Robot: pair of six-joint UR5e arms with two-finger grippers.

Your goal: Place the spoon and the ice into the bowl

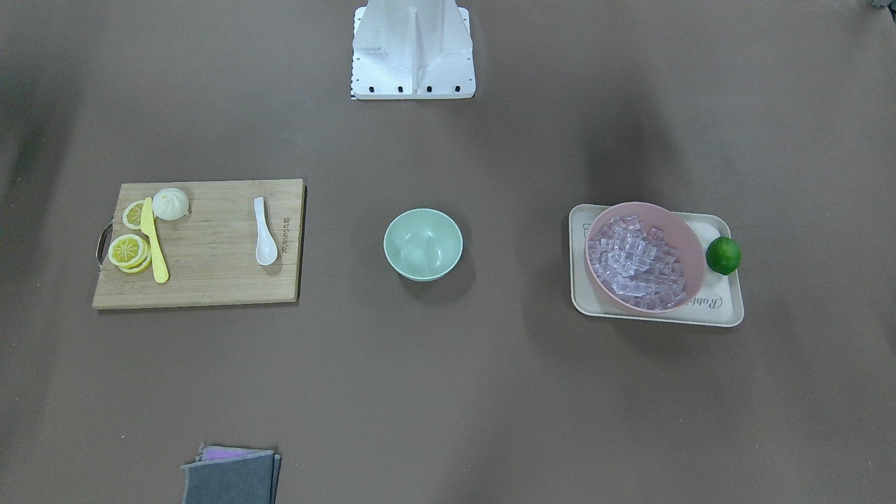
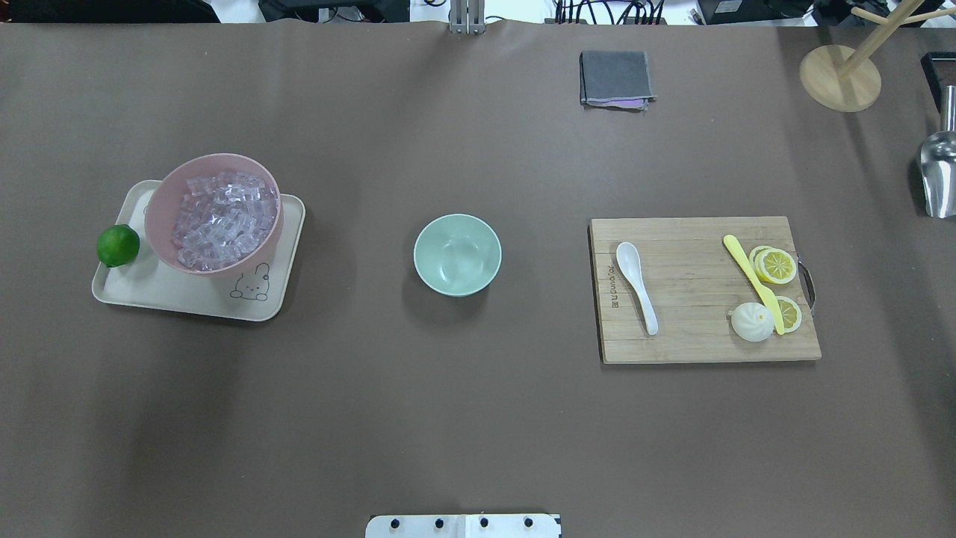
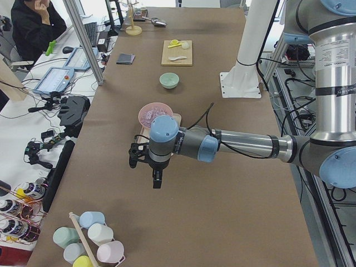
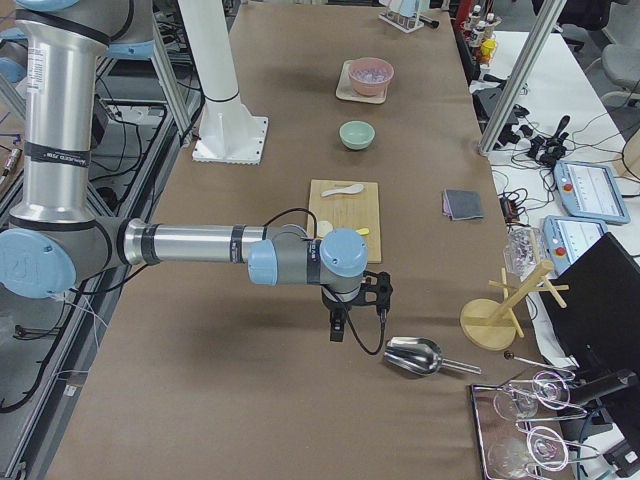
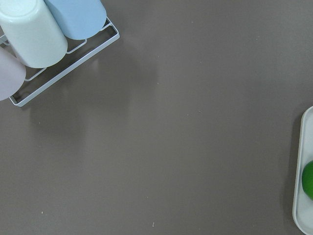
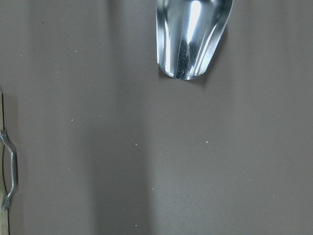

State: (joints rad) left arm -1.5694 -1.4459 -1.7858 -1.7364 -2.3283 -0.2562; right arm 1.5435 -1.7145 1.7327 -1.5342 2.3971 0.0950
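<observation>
The white spoon lies on the wooden cutting board, scoop toward the far side. The mint-green bowl stands empty at the table's middle. Clear ice cubes fill the pink bowl on a cream tray. My left gripper hovers over bare table past the tray's end. My right gripper hovers past the board near a metal scoop. Both show only in the side views, so I cannot tell whether they are open or shut.
On the board lie a yellow knife, lemon slices and a white bun. A lime sits on the tray. A folded grey cloth, a metal scoop, a wooden stand and racked cups stand around.
</observation>
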